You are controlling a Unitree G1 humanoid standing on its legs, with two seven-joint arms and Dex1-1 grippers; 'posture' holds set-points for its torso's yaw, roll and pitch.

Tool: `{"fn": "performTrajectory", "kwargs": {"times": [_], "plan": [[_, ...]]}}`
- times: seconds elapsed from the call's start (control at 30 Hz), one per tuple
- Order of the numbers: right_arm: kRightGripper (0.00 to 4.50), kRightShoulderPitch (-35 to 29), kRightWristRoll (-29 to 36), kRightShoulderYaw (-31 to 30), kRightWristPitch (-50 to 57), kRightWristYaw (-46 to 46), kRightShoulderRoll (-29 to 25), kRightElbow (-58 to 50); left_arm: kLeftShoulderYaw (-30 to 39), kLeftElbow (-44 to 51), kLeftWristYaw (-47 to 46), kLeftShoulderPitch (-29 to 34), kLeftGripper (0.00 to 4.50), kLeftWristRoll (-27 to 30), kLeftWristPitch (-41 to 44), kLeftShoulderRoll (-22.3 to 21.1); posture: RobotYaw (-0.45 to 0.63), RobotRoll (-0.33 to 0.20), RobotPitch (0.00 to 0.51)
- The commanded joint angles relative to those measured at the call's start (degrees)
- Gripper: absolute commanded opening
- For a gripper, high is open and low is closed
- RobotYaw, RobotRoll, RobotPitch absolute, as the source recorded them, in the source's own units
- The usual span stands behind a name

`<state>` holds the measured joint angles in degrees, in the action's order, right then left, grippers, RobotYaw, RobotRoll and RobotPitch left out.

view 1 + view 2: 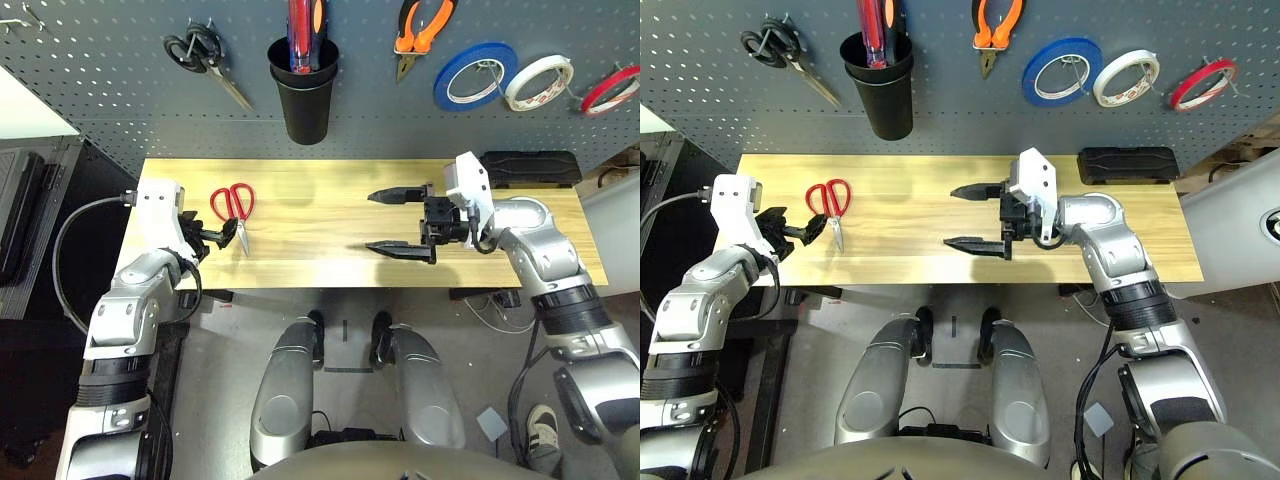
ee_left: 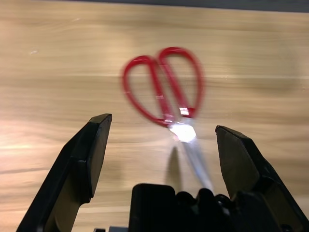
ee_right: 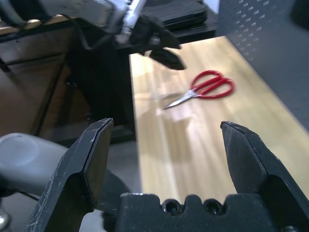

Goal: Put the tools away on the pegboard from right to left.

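Red-handled scissors (image 1: 233, 208) lie on the wooden table (image 1: 320, 185) at its left, blades toward the front edge. My left gripper (image 1: 222, 234) is open well above the table, just left of the scissors, which lie below and beyond its fingers without touching them. My right gripper (image 1: 370, 221) hovers wide open over the middle of the table and holds nothing. On the pegboard (image 1: 100, 60) hang the red tape ring (image 1: 610, 90) at far right and the orange-and-black pliers (image 1: 422, 30). The red screwdriver (image 1: 298, 30) stands in a black cup (image 1: 302, 90).
Black-handled scissors (image 1: 205, 55) hang at the pegboard's left. Blue tape (image 1: 475, 75) and white tape (image 1: 538, 82) hang between the pliers and the red ring. A flat black case (image 1: 530, 167) lies at the table's back right. A black cabinet (image 1: 25, 215) stands left of the table.
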<state>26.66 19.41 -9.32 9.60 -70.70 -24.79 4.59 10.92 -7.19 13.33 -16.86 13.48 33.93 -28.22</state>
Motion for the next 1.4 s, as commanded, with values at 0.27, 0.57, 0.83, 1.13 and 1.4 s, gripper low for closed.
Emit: {"fn": "performTrajectory", "kwargs": {"times": [0.27,0.57,0.83,1.13,1.4], "plan": [[4.5,-3.27,0.68,-2.52,3.65,1.66,-0.34,-6.54,0.78,-16.14,-5.03,-5.02,4.48,-4.09,-8.2,3.86,-0.04,0.0,0.388],[4.5,-3.85,1.56,-1.96,5.04,2.11,-0.74,-8.15,3.08,-24.41,-8.73,-8.91,4.48,-4.96,-13.17,4.17,-0.05,0.0,0.399],[4.5,-4.49,3.34,-1.73,7.11,2.83,-1.03,-10.59,2.99,-32.17,-10.7,-11.64,4.48,-5.68,-16.25,5.26,-0.06,0.0,0.405],[4.5,-4.71,4.8,-1.33,9.13,4.03,-1.83,-12.44,3.37,-39.04,-12.74,-15.01,4.48,-5.75,-19.54,6.56,-0.07,0.0,0.406],[4.5,-4.35,6.18,-1.09,10.0,4.53,-1.57,-13.35,3.59,-43.1,-14.98,-15.6,3.29,-6.23,-20.13,6.48,-0.08,0.0,0.406]]}}
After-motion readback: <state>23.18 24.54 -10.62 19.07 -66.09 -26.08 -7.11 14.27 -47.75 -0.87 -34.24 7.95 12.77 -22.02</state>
